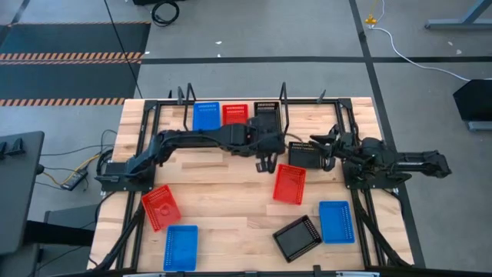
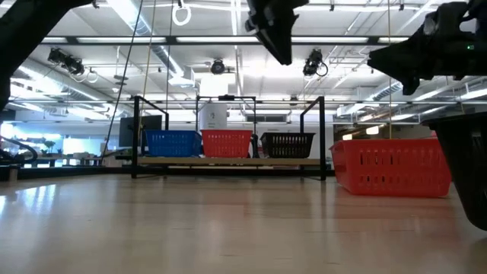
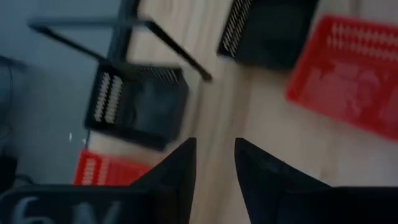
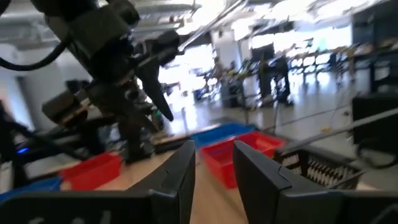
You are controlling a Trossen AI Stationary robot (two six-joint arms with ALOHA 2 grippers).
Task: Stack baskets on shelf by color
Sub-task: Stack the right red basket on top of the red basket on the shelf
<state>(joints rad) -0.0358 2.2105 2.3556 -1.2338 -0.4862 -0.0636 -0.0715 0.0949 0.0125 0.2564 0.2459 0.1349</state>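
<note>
Three baskets stand side by side on the shelf (image 1: 231, 125) at the far edge: blue (image 1: 206, 115), red (image 1: 235, 114) and black (image 1: 266, 112). On the table lie two red baskets (image 1: 290, 183) (image 1: 161, 207), two blue (image 1: 181, 246) (image 1: 337, 221) and two black (image 1: 305, 154) (image 1: 297, 237). My left gripper (image 1: 265, 162) hangs open above the table's middle, just near of the shelf's black basket (image 3: 137, 106), with nothing between its fingers (image 3: 214, 155). My right gripper (image 1: 317, 144) is open beside the far black basket (image 4: 317, 165) and holds nothing.
The shelf's black wire uprights (image 1: 184, 104) (image 1: 284, 100) rise at either end of the board. Both arms reach over the table. Bare wood shows between the near baskets (image 1: 231, 208).
</note>
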